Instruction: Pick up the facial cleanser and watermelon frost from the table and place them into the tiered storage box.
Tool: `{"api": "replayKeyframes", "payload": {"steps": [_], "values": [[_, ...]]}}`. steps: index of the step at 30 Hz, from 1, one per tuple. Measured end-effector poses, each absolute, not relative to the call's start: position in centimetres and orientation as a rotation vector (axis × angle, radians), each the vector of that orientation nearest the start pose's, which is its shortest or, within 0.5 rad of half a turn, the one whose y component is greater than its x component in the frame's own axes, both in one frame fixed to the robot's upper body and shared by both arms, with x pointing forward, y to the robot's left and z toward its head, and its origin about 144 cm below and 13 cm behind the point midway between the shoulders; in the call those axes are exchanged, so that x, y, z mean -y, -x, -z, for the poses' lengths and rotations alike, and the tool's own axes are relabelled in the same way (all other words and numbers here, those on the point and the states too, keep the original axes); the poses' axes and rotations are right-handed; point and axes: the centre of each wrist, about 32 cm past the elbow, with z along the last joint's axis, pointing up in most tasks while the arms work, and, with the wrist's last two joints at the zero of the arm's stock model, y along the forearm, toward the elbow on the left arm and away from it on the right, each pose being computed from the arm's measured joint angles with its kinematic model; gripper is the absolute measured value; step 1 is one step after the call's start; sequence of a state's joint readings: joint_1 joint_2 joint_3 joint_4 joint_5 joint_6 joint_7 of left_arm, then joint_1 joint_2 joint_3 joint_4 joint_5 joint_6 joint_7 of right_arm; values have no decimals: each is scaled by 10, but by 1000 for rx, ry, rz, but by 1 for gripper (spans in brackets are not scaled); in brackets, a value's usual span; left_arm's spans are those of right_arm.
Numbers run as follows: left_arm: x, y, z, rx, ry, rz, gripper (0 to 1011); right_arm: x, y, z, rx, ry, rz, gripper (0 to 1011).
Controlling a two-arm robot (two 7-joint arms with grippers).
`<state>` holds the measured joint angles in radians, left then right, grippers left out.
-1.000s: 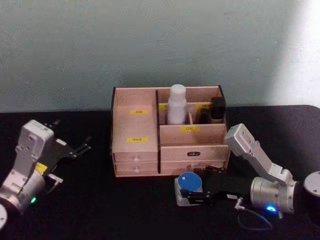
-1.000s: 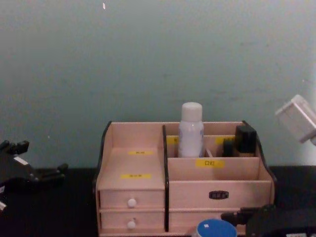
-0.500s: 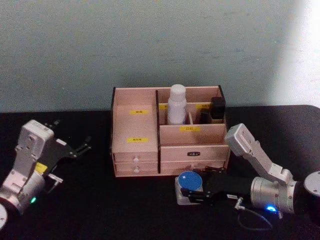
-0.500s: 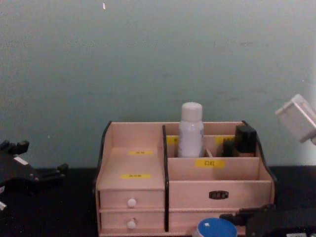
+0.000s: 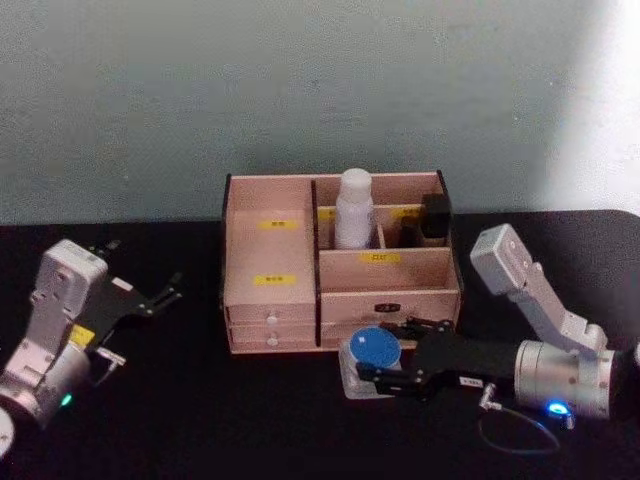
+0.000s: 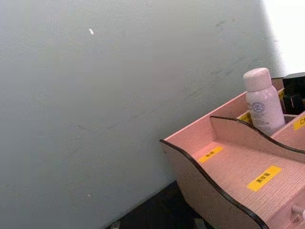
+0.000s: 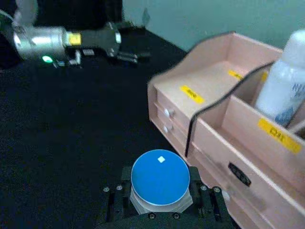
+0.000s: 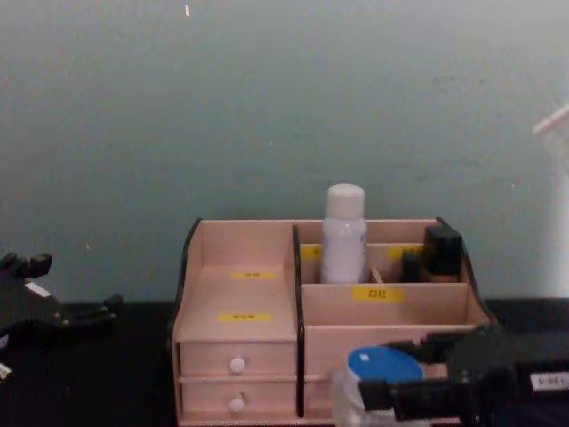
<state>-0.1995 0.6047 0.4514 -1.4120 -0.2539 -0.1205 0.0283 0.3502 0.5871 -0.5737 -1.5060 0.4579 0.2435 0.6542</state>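
Observation:
The watermelon frost [image 5: 374, 348], a squat clear jar with a blue lid [image 7: 160, 176], hangs just above the black table in front of the tiered storage box [image 5: 272, 262]. My right gripper [image 5: 388, 358] is shut on the jar's body, one finger on each side [image 7: 116, 194]. In the chest view the jar [image 8: 380, 366] floats before the box's lower right drawers. The facial cleanser [image 5: 354, 208], a tall white bottle, stands upright in a back compartment of the box [image 6: 228, 164]. My left gripper [image 5: 150, 298] rests open at the far left, apart from everything.
Dark small items [image 5: 433, 220] fill the box's back right compartment beside the bottle. The stepped left compartment [image 7: 209, 88] with yellow labels is bare. A cable loop [image 5: 515, 435] lies under the right arm. A grey-green wall stands close behind the box.
My right gripper has lifted the blue-lidded jar off the table and shifted it slightly left, toward the box front. The left arm has not moved.

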Motion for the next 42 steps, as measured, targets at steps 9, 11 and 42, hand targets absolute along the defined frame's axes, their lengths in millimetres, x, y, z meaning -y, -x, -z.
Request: {"api": "replayKeyframes", "payload": {"steps": [9,11,42], "values": [[-310,-489,-1140,285,-304,-1248,1001,251,-520,-1213,-66,293,491,712],[-310,-489,-1140,285,-304,-1248,1001,248,-524,-1218,-60,278,497,712],[-310,-489,-1140,285,-305,-1248,1002,190,-608,-1237,20,199,542,712]]}}
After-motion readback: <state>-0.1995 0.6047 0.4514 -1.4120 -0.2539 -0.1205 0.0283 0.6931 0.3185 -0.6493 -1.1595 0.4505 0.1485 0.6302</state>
